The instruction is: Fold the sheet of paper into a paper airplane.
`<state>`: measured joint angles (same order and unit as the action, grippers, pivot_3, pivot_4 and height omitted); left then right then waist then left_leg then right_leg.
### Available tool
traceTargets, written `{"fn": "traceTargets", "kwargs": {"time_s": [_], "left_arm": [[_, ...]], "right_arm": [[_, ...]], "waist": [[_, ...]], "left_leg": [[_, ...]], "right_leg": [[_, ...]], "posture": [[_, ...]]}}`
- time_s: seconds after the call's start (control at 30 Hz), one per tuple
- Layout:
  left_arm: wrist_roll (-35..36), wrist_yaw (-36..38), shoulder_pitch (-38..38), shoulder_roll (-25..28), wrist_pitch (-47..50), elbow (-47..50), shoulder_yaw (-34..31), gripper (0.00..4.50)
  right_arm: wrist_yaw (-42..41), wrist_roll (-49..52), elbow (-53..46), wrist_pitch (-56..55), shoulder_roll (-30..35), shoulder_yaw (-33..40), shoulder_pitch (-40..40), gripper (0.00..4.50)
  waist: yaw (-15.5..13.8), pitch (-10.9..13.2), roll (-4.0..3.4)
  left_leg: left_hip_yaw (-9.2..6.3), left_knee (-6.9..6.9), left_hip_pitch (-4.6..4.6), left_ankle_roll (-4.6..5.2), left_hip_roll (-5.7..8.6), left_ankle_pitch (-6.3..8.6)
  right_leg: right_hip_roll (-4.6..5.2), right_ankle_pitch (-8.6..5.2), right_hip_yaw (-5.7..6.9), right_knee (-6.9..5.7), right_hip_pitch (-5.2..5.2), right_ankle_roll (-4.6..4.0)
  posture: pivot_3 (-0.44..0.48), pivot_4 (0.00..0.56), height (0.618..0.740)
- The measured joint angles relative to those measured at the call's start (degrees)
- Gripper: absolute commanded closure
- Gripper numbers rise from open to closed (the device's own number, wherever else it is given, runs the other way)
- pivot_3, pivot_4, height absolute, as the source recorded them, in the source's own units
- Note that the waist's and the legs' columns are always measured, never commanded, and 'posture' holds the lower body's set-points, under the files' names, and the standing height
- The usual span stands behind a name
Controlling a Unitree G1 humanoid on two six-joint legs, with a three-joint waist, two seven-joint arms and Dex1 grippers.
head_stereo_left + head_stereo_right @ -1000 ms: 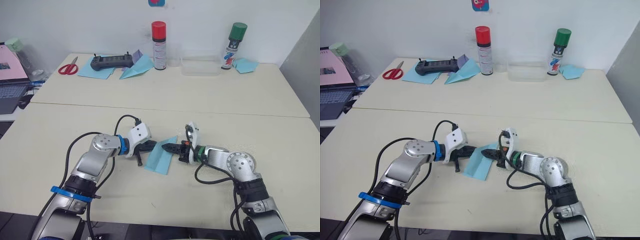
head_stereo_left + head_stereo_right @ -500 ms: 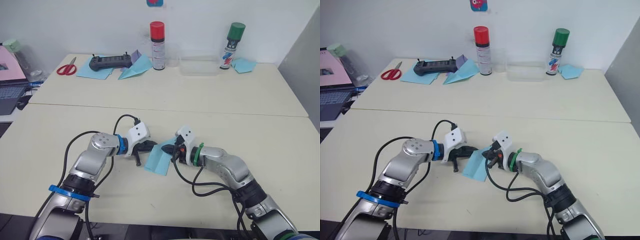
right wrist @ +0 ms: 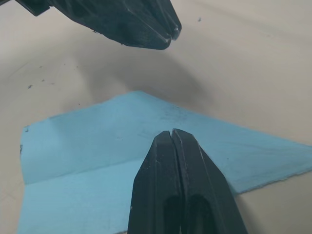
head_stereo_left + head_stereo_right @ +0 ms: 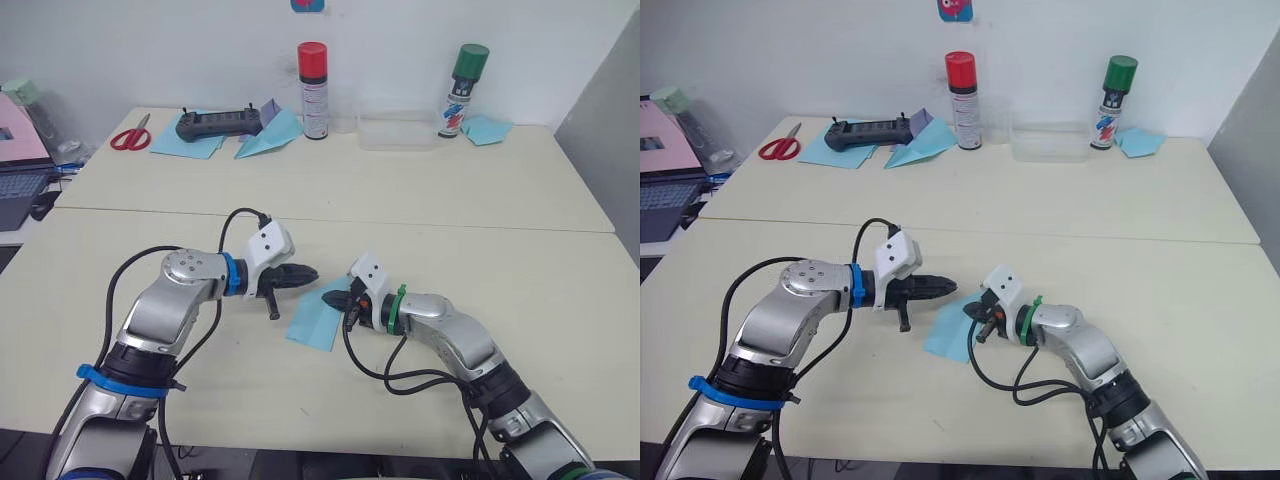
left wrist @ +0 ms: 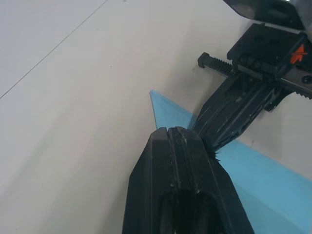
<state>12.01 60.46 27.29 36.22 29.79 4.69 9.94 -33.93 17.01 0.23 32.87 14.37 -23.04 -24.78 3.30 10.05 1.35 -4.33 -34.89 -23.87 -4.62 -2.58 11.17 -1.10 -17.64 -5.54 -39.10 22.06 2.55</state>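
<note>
The right black two-fingered claw (image 3: 171, 134), pinched together and empty, presses on the thin light-blue creased sheet of paper (image 4: 318, 316) lying flat under it. Just beyond, the left claw (image 4: 308, 272) hangs closed and empty. A pointed nose is formed; I judge most folds remain.

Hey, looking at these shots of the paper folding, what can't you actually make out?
- Whether the right gripper presses the paper or hovers over it: its shut fingers cover the contact spot in the right wrist view.
- The paper's edge nearest the right gripper: the gripper covers it in the head views.
- The labels on the red-capped can and green-capped can: too small.
- The laptop: cut off by the picture's edge.
</note>
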Motion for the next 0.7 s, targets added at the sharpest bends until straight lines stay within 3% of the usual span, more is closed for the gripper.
{"fn": "traceTargets", "kwargs": {"time_s": [0.13, 0.37, 0.7], "left_arm": [[-4.34, -0.21, -3.98, 0.1, -4.61, -1.92, 5.33, 4.5], [-6.31, -1.36, -4.41, -1.7, -15.22, -8.03, 5.78, 4.5], [-7.34, -1.1, -3.61, -2.19, -19.49, -12.0, 6.47, 4.5]], "right_arm": [[-0.3, -0.02, -0.17, 0.16, -0.5, 1.03, 0.64, 4.48], [0.35, -0.21, -0.98, 1.73, -1.06, 3.83, 1.93, 4.48], [9.28, -3.66, 6.82, -4.74, -3.45, 11.14, 1.09, 4.48]], "waist": [[-0.01, 0.01, -0.01], [-0.63, -0.02, 0.0], [-0.58, -0.15, -0.01]], "left_leg": [[0.0, 0.0, 0.0, 0.0, 0.0, 0.0], [-0.03, -0.08, 0.13, 0.0, 0.09, -0.01], [0.06, -0.03, 0.96, 0.0, 0.08, 0.0]], "right_leg": [[0.0, 0.0, 0.01, -0.01, 0.01, -0.01], [0.09, 0.01, 0.02, 0.0, -0.19, 0.01], [0.1, 0.0, -0.07, 0.04, -0.92, -0.03]], "posture": [[0.0, 0.15, 0.74], [0.0, 0.15, 0.74], [0.0, 0.15, 0.74]]}}
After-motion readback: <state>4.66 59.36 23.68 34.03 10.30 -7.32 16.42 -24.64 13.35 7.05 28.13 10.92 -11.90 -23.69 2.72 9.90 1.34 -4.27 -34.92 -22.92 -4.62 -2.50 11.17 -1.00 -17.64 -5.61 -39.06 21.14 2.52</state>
